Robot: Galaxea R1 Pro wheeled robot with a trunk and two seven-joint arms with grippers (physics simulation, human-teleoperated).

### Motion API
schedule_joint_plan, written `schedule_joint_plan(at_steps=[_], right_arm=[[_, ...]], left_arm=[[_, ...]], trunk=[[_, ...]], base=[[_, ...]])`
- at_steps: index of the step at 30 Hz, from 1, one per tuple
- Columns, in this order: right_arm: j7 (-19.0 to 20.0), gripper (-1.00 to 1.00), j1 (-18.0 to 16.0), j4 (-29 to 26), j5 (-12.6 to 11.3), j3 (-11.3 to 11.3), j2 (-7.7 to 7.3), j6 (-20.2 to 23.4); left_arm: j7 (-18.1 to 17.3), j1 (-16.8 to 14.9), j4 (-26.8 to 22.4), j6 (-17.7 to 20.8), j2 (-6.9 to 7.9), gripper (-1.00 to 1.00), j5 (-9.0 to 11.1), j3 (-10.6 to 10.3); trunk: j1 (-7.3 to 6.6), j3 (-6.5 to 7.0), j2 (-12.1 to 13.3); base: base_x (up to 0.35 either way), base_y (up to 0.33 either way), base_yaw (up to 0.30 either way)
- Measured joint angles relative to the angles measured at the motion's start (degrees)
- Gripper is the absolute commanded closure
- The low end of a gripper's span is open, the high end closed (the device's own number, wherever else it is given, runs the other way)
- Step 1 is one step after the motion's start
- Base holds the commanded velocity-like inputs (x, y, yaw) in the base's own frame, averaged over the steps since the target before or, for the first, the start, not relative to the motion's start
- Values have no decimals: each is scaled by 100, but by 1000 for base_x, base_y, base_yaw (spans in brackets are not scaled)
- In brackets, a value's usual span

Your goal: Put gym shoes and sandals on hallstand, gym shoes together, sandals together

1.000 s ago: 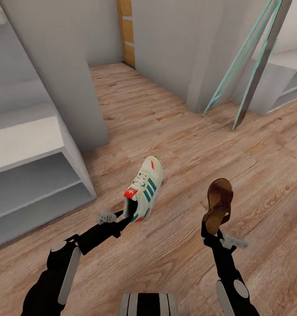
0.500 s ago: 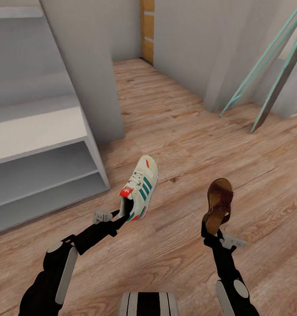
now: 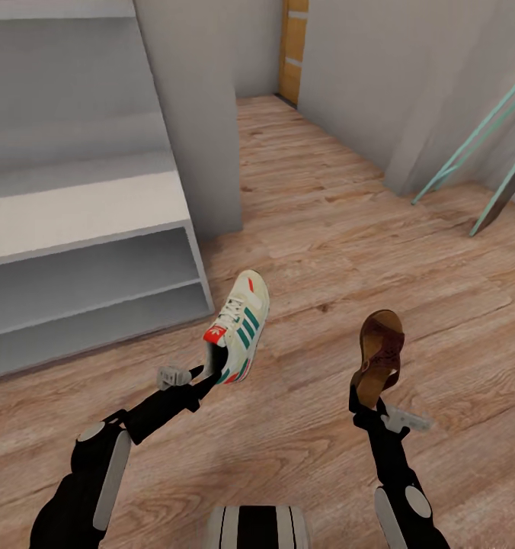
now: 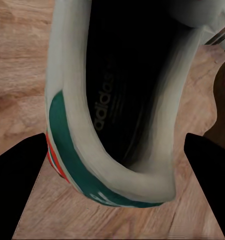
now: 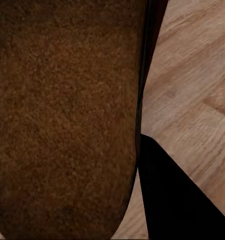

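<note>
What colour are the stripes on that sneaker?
Green, on the cream-white sneaker held by the left gripper; the head view shows it best.

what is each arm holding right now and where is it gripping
The left gripper holds a gym shoe by its heel collar. The right gripper holds a sandal by its heel end.

1. Even, soft, moderately bright light fills the head view; no lamp or glare spot shows.
2. The corridor floor (image 3: 349,229) carries only faint, diffuse shading, with no sharp cast shadows.
3. The open slots of the hallstand (image 3: 90,221) are dimmer than its pale top.
4. The head view is slightly soft, with smeared plank grain.
5. In the left wrist view the gym shoe (image 4: 117,100) is blurred and its inside nearly black.
6. In the right wrist view the sandal (image 5: 62,115) looks grainy, close and soft.
</note>
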Motion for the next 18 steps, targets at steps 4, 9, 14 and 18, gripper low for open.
schedule_joint_plan(at_steps=[4,9,14,18], right_arm=[[0,100,-3,-1,0,-1,0,1],[0,100,-3,-1,0,-1,0,1],[0,100,-1,-3,0,0,0,0],[0,100,-3,-4,0,1,2,-1]], left_arm=[[1,1,1,0,0,100,1,11],[0,1,1,0,0,100,3,27],[1,1,0,-3,0,100,4,303],[0,2,-1,-1,0,100,5,365]], trunk=[[-3,-23,0],[-3,-52,0],[-1,-81,0],[-1,-105,0]], base=[[-66,18,215],[-7,2,215],[-127,79,215],[-228,154,211]])
